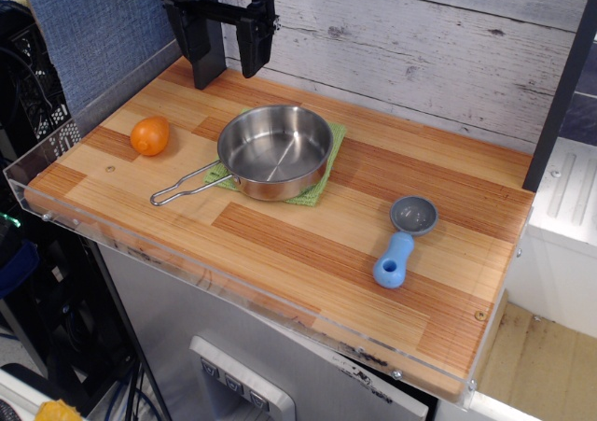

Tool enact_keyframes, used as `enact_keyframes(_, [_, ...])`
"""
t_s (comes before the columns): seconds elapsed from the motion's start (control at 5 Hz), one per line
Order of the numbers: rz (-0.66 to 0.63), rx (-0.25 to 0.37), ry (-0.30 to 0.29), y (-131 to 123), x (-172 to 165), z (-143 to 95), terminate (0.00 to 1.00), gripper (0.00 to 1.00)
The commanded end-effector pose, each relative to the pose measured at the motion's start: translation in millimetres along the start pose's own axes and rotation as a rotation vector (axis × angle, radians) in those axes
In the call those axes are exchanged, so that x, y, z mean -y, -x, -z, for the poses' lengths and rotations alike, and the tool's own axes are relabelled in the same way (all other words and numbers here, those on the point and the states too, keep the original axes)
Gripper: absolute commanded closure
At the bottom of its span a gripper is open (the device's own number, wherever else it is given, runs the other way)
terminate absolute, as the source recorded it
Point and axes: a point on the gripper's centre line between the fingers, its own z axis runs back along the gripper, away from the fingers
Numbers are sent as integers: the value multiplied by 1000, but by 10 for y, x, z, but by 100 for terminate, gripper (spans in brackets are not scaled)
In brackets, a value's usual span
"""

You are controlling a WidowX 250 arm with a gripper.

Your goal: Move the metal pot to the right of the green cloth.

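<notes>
The metal pot is a shiny shallow steel pan with a thin wire-loop handle pointing to the lower left. It sits on top of the green cloth, which shows only at the pan's edges on the right, left and front. My gripper hangs above the back left of the table, behind the pan and apart from it. Its two black fingers stand apart, open, with nothing between them.
An orange lies left of the pan near the handle. A grey-and-blue scoop lies at the right front. The wooden table has a clear plastic rim along the front and left. A plank wall stands behind.
</notes>
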Motion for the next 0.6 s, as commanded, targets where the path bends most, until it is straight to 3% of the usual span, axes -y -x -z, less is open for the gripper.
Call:
enact_keyframes(0.0, [0, 0, 0, 0, 0, 0, 0, 0])
enact_keyframes(0.4, [44, -10, -13, 123, 243, 119, 0, 0])
